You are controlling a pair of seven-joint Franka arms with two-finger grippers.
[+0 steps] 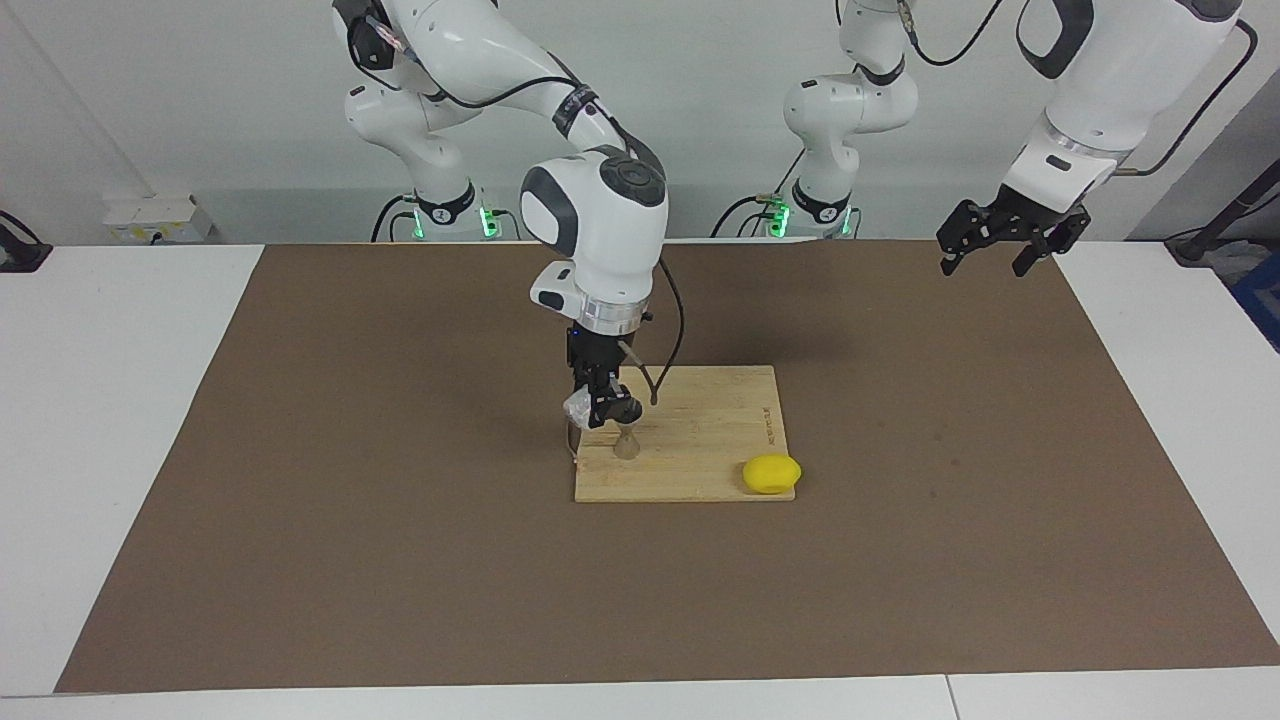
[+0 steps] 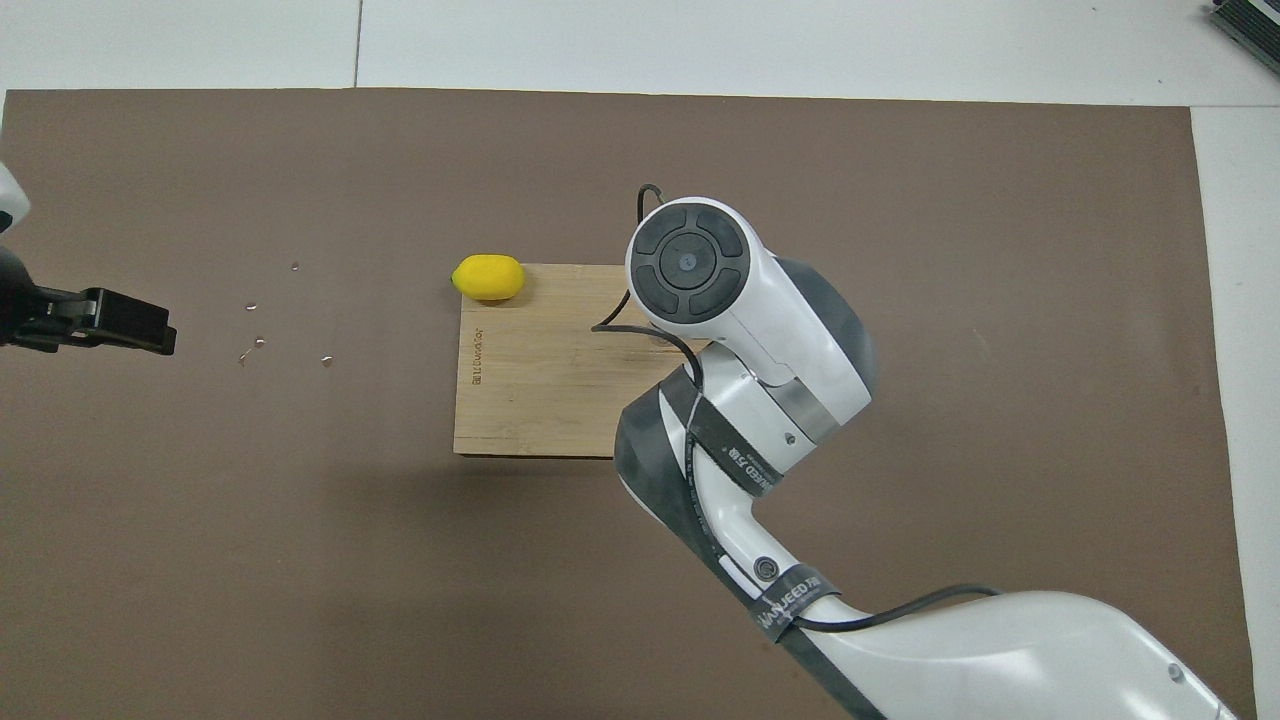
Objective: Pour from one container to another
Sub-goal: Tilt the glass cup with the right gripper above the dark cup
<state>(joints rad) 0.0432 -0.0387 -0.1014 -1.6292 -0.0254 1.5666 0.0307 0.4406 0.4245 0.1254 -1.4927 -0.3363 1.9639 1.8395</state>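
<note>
In the facing view my right gripper (image 1: 603,405) points down over the wooden cutting board (image 1: 705,430) and is shut on the small clear glass cup (image 1: 578,407). The cup hangs tipped just above the board. Right under the gripper the small steel jigger (image 1: 626,445) stands upright on the board, close beside the cup. In the overhead view the right arm's wrist hides both the cup and the jigger. My left gripper (image 1: 1000,250) (image 2: 150,328) waits open and empty, raised over the brown mat at the left arm's end of the table.
A yellow lemon (image 1: 771,474) (image 2: 488,277) lies at the board's corner farthest from the robots, toward the left arm's end. The board (image 2: 530,380) rests on a wide brown mat (image 1: 300,450). A few small pale specks (image 2: 258,342) lie on the mat near the left gripper.
</note>
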